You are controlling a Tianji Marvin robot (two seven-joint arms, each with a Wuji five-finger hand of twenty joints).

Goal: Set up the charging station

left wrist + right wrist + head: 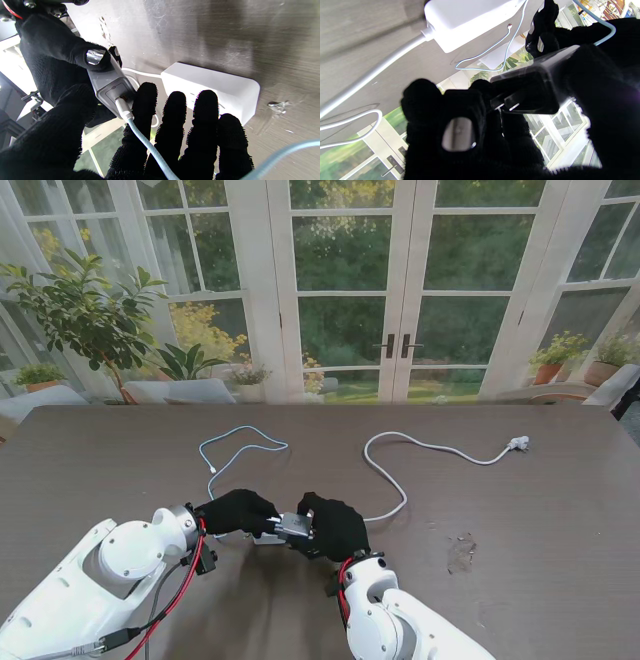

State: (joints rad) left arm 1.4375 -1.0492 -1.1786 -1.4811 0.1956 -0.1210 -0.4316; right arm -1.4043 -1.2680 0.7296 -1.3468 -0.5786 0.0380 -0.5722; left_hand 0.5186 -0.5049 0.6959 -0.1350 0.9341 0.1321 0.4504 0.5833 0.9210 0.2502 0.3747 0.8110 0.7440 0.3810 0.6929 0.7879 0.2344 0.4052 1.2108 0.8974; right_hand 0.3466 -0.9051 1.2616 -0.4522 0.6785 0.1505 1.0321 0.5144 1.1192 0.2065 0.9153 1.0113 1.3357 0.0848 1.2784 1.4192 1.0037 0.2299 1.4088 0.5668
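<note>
My right hand is shut on a grey charger block, held just above the table in front of me. In the right wrist view the charger shows its two metal prongs bare in the air. A light blue cable is plugged into the charger. My left hand is part open beside the cable's connector, with the fingers stretched out. The white power strip lies flat on the table right under both hands, and only its edge shows from above.
The blue cable loops away across the table, farther from me. The strip's white cord curves right to its plug. A small stain marks the dark table. Glass doors and plants stand beyond the far edge.
</note>
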